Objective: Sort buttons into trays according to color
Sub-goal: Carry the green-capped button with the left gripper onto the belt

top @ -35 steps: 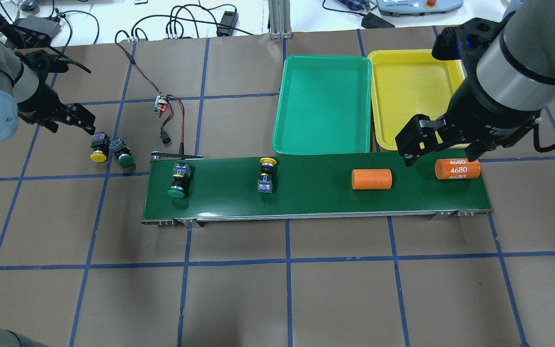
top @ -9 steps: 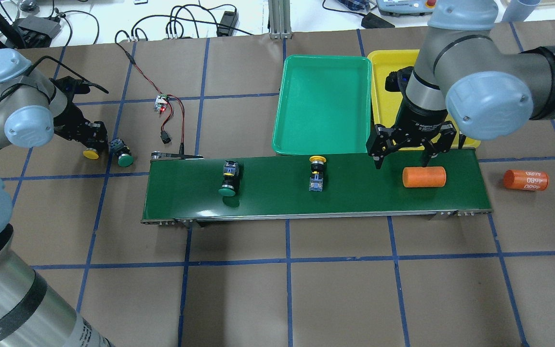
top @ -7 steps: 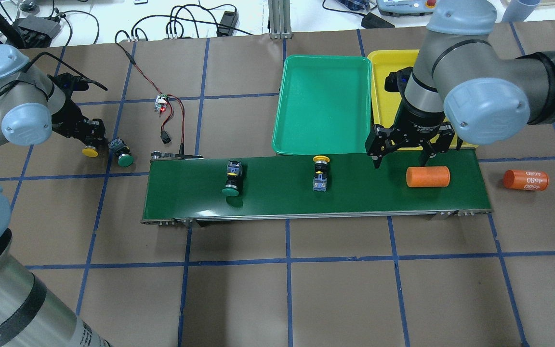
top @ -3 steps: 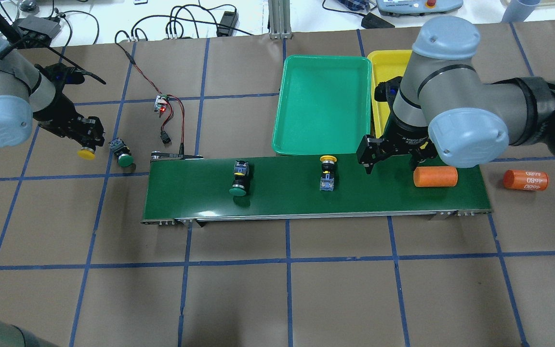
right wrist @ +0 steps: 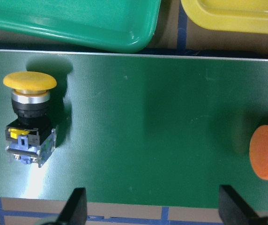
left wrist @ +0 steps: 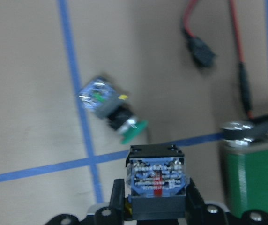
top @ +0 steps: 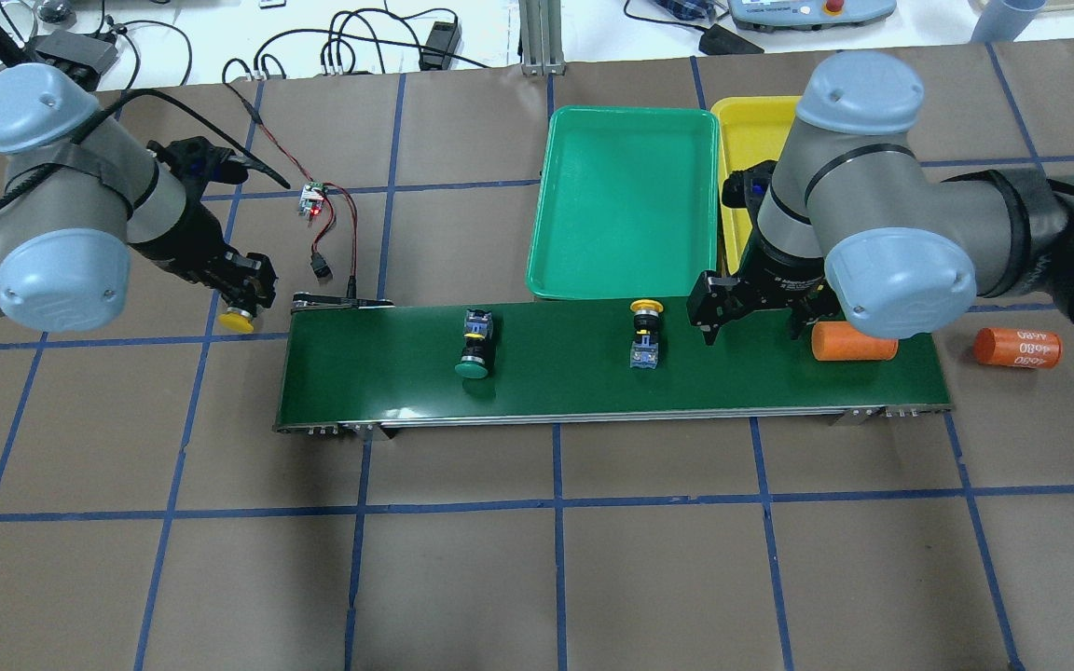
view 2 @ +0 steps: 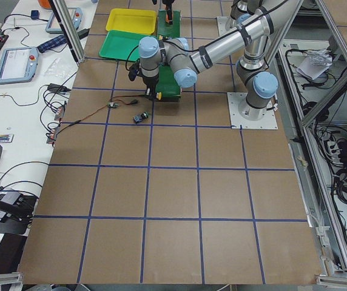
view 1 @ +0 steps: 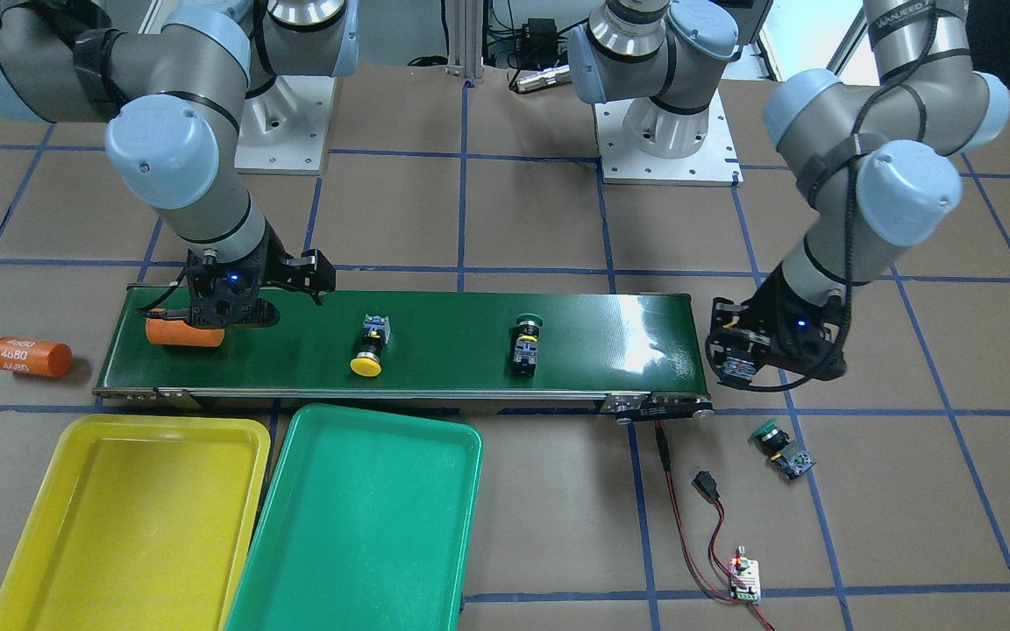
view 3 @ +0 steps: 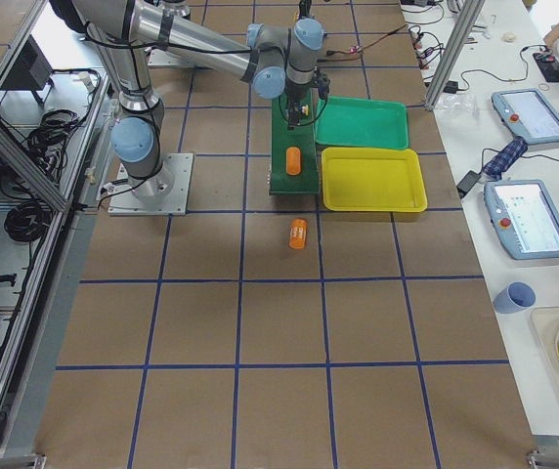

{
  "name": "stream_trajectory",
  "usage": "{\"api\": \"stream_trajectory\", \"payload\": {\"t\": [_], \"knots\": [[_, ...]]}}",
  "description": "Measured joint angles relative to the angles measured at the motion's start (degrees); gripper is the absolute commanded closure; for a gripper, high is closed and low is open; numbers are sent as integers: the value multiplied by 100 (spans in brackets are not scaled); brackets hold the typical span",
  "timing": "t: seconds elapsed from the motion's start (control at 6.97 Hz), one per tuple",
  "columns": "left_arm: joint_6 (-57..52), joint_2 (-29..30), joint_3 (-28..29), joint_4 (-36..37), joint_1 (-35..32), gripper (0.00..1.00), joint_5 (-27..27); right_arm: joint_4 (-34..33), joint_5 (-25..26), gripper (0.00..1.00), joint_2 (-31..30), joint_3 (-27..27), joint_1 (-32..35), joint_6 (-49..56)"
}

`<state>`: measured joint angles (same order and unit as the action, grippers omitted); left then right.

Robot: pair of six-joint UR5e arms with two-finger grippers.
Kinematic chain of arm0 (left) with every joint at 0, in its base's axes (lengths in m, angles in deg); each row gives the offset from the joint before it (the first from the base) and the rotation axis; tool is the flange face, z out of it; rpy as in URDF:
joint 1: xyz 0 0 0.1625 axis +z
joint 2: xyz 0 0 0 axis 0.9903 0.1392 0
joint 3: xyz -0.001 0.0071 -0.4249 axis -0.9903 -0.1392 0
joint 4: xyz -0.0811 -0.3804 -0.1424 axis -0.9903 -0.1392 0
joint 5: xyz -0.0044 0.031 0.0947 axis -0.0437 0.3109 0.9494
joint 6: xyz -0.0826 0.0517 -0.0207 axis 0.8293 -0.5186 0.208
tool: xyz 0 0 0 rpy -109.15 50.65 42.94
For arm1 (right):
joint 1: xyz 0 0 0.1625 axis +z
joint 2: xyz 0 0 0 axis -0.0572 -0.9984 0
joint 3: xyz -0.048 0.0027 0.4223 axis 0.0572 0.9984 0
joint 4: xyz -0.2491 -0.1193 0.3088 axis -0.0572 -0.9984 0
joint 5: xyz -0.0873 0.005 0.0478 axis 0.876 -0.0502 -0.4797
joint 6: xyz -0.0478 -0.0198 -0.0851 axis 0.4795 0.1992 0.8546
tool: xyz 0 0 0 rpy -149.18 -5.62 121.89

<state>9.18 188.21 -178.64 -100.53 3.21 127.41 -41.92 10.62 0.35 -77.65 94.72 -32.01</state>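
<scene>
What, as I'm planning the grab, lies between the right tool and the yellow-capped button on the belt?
Nothing but bare conveyor belt between the right tool and the yellow-capped button, as the right wrist view shows.

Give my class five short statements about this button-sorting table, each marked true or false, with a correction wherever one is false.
1. The green tray and the yellow tray hold no buttons. True.
2. The left end effector is shut on a green button. False: its held button has a yellow cap.
3. The right end effector is open above the conveyor belt. True.
4. Both orange cylinders lie on the belt. False: the plain cylinder does; the labelled cylinder lies on the table past the belt's end.
5. The belt carries three buttons. False: two, the green belt button and the yellow belt button.
</scene>
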Motion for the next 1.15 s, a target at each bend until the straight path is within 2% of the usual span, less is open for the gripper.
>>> {"api": "stream_trajectory", "payload": {"t": [0.14, 0.43, 0.57, 0.72, 0.86, 1.15], "knots": [[27, -11, -156, 124, -302, 100, 20, -4, -1, 0, 1, -13, -3, 3], [20, -15, -556, 593, -474, 100, 43, -6, 8, 0, 0, -19, -4, 6], [21, 20, -632, 726, -482, 91, 51, -6, 13, 0, 0, -20, -4, 6], [32, 44, -659, 765, -466, 40, 54, -6, 16, 0, 1, -20, -4, 6], [50, 53, -664, 766, -428, 0, 54, -6, 17, 0, 3, -20, -4, 6], [345, 60, -629, 781, -396, 0, 32, -33, 6, 0, 24, -20, -4, -2]]}}
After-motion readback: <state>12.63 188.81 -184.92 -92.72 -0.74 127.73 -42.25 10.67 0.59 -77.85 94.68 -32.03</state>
